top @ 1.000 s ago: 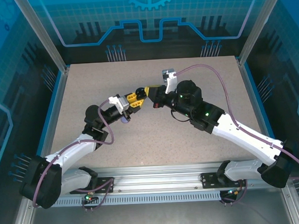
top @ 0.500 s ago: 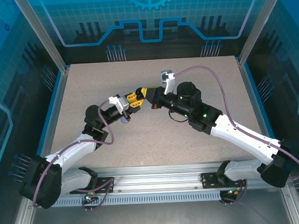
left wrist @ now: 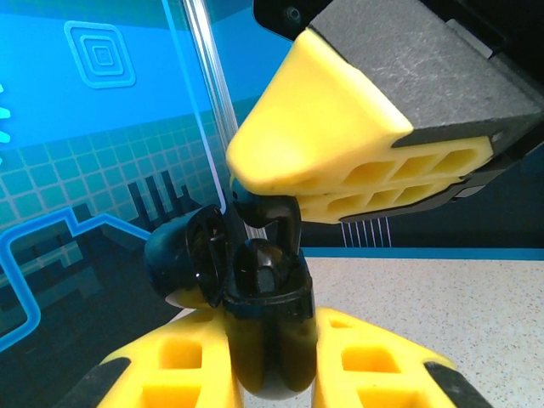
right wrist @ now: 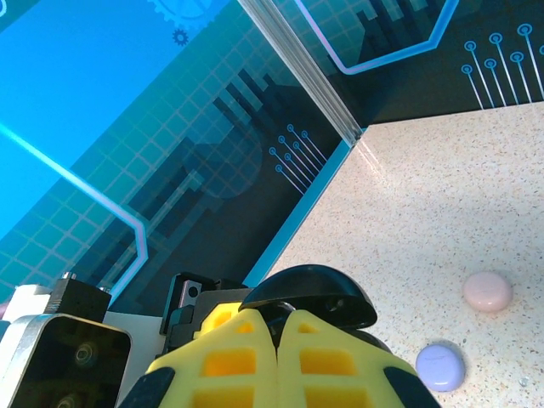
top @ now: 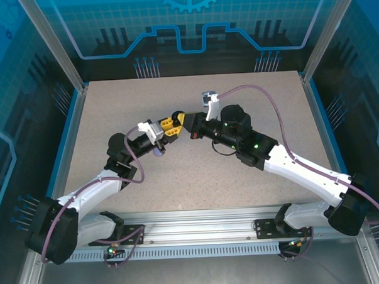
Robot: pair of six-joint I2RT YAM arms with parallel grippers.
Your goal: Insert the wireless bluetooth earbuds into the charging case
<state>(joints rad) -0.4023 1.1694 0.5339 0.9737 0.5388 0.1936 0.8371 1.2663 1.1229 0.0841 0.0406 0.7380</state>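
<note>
— Left hand (left wrist: 269, 364), low in its own wrist view: what state?
— Closed on the black charging case (left wrist: 265, 310). The case stands upright between the two yellow fingers, with its lid (left wrist: 180, 255) swung open to the left.
— And the right hand (right wrist: 277, 327)?
— Its fingers are pressed together and bear on the case from above. In the left wrist view a black earbud (left wrist: 265, 214) is pinched at their tips. It sits directly over the open mouth of the case and touches it; whether it is fully seated cannot be told.
— Where do the two hands stand over the worktop (top: 241, 177)?
— In the top view they meet tip to tip near its middle, the left arm reaching in from the left and the right arm from the right.
— Other items?
— In the right wrist view a pale pink round case (right wrist: 487, 291) and a lavender round case (right wrist: 440, 367) lie flat on the speckled worktop. They are near each other and apart from the right hand.
</note>
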